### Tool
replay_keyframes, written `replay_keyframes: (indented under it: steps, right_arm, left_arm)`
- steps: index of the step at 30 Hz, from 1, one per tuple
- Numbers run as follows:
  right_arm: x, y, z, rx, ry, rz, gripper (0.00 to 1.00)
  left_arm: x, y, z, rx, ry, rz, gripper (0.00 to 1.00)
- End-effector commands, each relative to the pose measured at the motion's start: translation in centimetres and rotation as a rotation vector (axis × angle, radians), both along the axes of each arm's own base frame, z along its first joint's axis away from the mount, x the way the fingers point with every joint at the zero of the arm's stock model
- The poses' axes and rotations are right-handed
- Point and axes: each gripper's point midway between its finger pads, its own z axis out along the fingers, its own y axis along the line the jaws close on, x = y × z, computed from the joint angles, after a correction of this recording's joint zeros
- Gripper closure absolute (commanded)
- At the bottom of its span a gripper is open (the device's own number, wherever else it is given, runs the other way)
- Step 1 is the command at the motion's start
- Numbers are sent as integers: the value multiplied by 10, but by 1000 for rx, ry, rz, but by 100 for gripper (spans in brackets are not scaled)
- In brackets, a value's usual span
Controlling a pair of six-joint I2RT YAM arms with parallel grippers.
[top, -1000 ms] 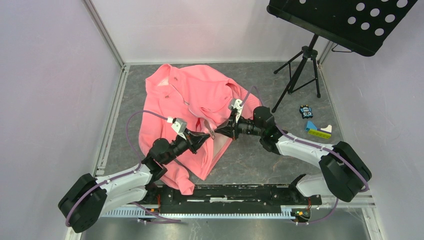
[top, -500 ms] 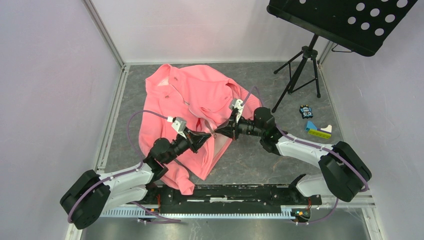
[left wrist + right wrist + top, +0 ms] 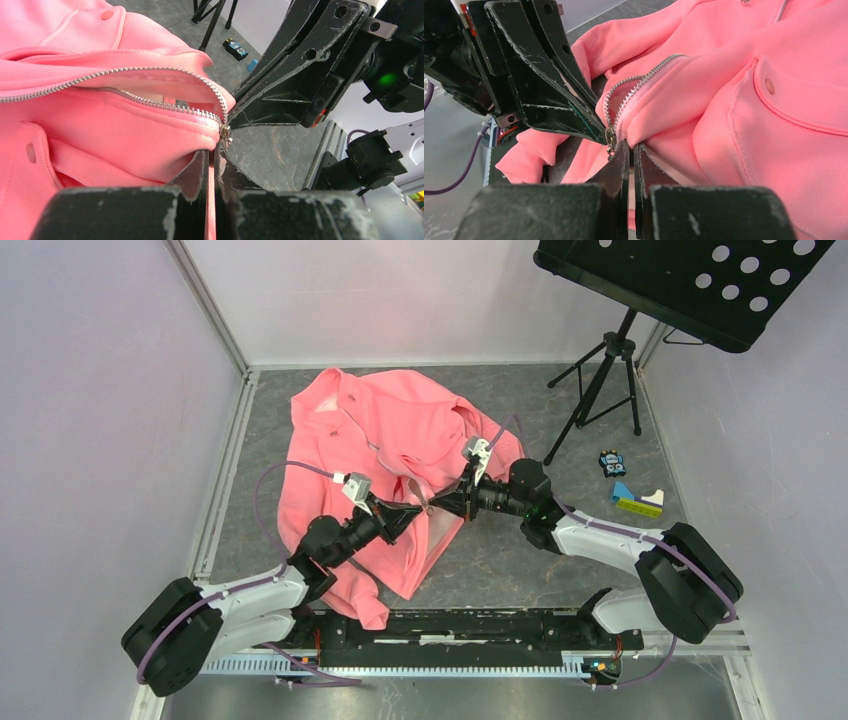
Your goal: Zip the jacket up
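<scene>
Jacket (image 3: 380, 430) crumpled on tabletop (image 3: 500, 560), left of centre, zipper (image 3: 150, 103) open above slider (image 3: 225, 134). Left gripper (image 3: 211, 156): jaws pressed together, pinching pink hem just below slider. Right gripper (image 3: 630, 147): jaws likewise pinching hem, tip to tip with left. Stand (image 3: 600, 380) at far right, small toys (image 3: 630, 485) beside.

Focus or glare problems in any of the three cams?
Top external: even light, no glare, faint pink cast on wall behind the jacket. Left wrist: zipper teeth sharp, own fingers blurred. Right wrist: same, teeth sharp, near fingers soft.
</scene>
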Motion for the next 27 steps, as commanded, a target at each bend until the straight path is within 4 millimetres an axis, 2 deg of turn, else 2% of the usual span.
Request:
replay_keyframes:
  steps: [1,10,15,20,27]
  right_arm:
    - [-4,9,31,88,-56,3,100]
    - [7,10,29,52,-78,-41,100]
    - [4,13,33,67,-74,-35,100]
    - [-2,11,47,118,-41,-36,100]
    - [-4,5,45,147,-8,-76,100]
  left_arm:
    - [-2,-5,5,-49,33,-18,98]
    - [-10,-9,-3,-44,61,-65,98]
    - [-11,-11,-7,-37,75,-76,98]
    - [-6,-9,-22,-11,137,-44,98]
    - [-3,-10,-26,-9,164,-28,98]
